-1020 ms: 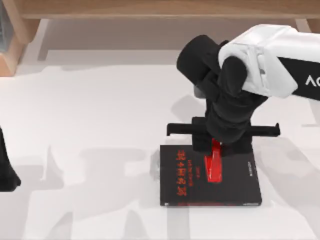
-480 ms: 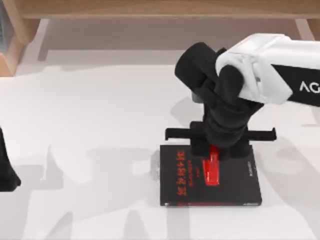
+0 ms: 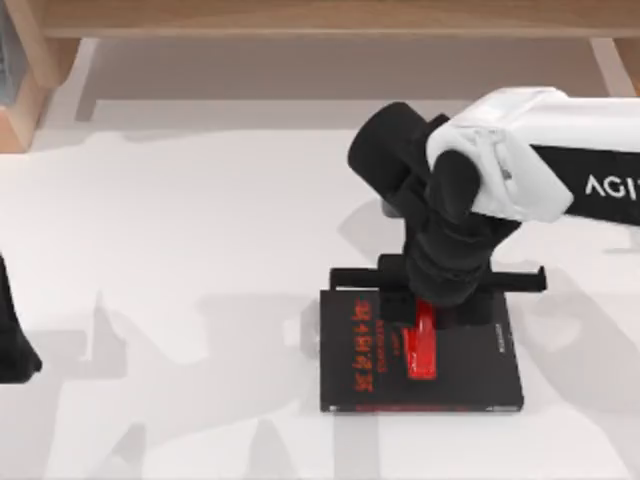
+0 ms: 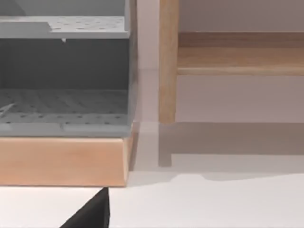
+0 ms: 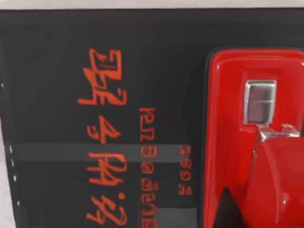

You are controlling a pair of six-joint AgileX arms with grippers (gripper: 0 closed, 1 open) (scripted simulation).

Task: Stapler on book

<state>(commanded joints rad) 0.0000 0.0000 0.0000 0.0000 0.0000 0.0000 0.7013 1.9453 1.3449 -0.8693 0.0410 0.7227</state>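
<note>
The black book with red lettering lies flat on the white table, right of centre near the front edge. The bright red stapler rests lengthwise on its cover, the far end tucked under my right gripper, which is shut on the stapler from above. In the right wrist view the stapler sits close beside the red lettering on the book, with a dark fingertip against it. My left gripper is parked at the table's left edge.
A wooden ledge runs along the back, and a wooden unit stands at the back left. The left wrist view faces a grey perforated rack and a wooden post. Bare white table spreads left of the book.
My right gripper has shifted slightly left and toward the front with the stapler, bringing it lower over the book's cover. The left arm has not moved.
</note>
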